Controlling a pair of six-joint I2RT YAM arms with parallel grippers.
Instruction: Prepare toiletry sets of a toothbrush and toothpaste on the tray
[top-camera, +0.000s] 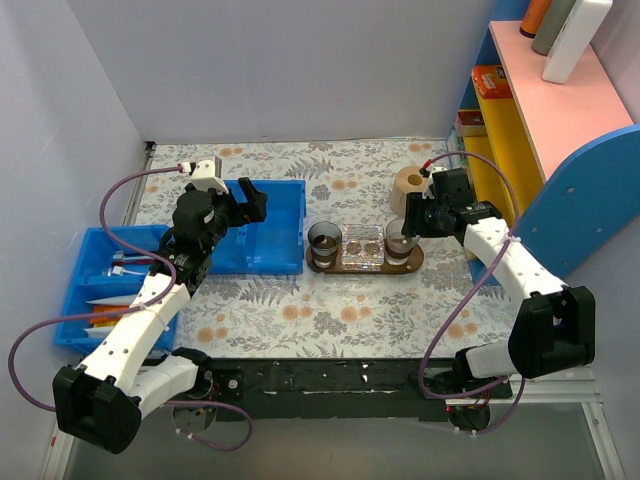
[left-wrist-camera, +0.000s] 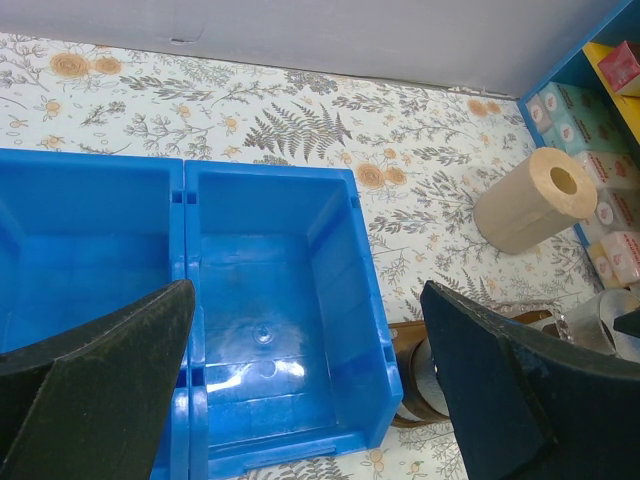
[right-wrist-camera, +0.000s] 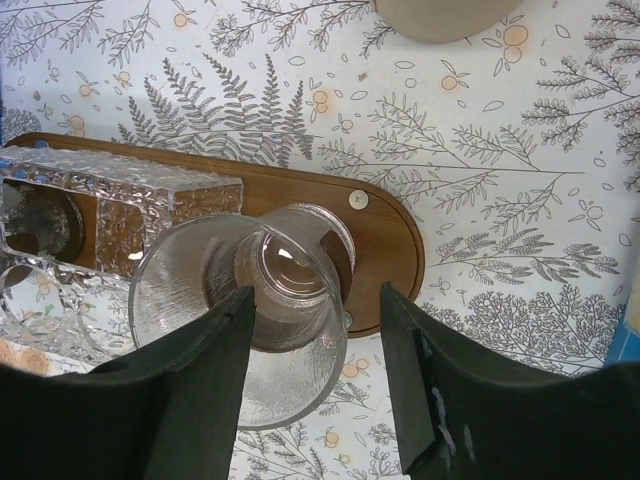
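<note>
Hovering right gripper (right-wrist-camera: 315, 305), fingers apart and holding nothing, over the glass cup (right-wrist-camera: 190, 290) at the tray's (right-wrist-camera: 390, 240) right end, left gripper (left-wrist-camera: 308, 295) spread above a blue bin (left-wrist-camera: 350, 235); toothpaste not visible, so next step looks like fetching one.

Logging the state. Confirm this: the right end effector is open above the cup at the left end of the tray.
Wrong end. The right end effector is open above the cup at the right end of the tray, as the top external view shows.
</note>
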